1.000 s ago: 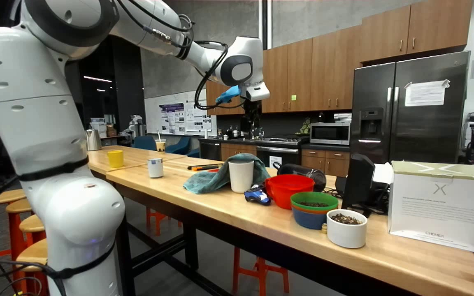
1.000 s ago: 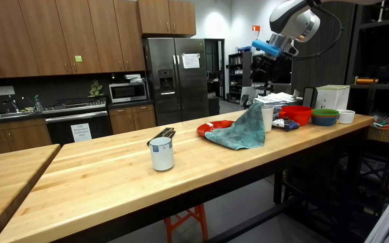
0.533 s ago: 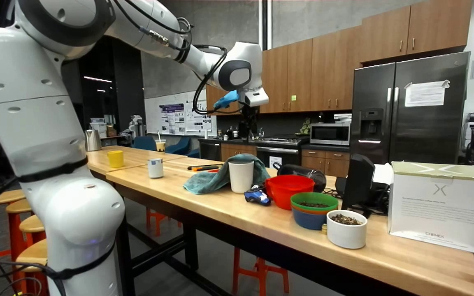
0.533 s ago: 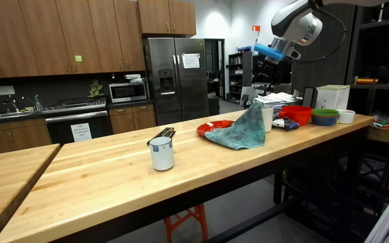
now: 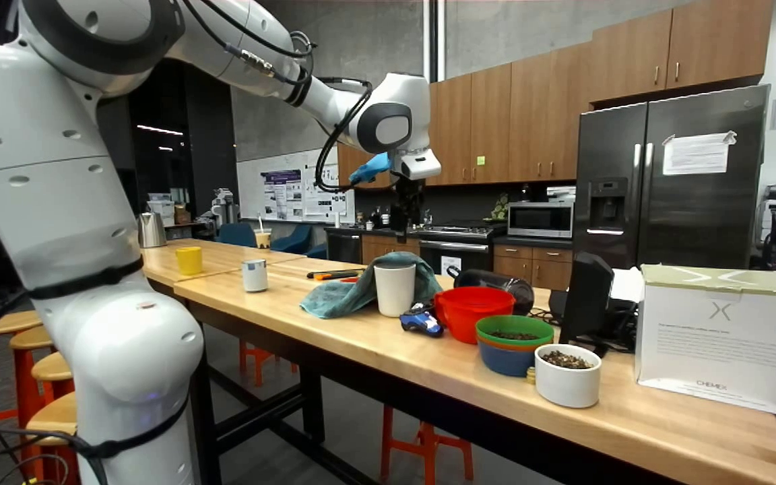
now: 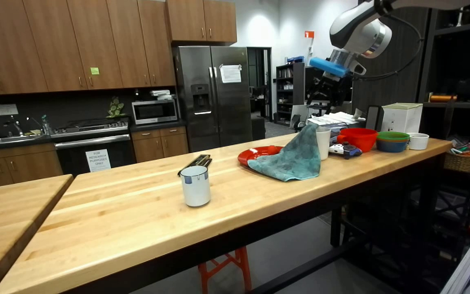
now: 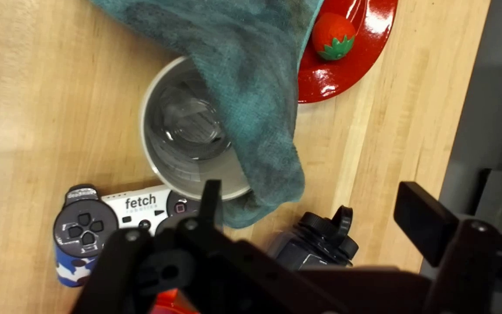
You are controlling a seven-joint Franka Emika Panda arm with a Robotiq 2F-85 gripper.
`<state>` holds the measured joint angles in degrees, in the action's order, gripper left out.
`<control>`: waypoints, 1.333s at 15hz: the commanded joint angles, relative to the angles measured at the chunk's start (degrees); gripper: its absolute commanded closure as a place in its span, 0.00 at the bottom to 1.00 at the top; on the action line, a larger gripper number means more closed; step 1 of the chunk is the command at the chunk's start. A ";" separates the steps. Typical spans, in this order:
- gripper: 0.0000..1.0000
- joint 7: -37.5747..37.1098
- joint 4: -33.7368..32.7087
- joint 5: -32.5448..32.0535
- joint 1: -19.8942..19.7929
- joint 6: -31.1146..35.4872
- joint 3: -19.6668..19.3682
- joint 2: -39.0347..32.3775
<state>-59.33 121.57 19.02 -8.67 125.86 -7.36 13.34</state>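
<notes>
Butcher-block table (image 6: 137,220) stretches beneath a Robotiq gripper (image 7: 316,213), fingers (image 7: 426,222) apart. Below them, a teal towel (image 7: 255,96) overhangs a white cup (image 5: 395,293).

From afar I see a teal towel (image 7: 257,96) blotched with dark grey, a white cup (image 5: 395,291), a red plate (image 7: 368,48), bowls (image 5: 512,351) in green, orange and blue, a white controller (image 7: 140,203) with blue-and-white camouflage, and my black gripper (image 7: 311,208)

There is one teal cloth (image 7: 251,96), one tall white cup (image 5: 395,291), one round red plate (image 7: 342,74) and one blue-and-white game controller (image 7: 133,209). Three nested bowls (image 5: 508,353) show: green, orange, blue.
</notes>
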 commanded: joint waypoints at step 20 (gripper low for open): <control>0.00 2.30 1.81 -6.32 -2.03 -7.60 0.00 0.63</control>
<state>-57.55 123.87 13.90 -10.11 120.29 -7.46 13.72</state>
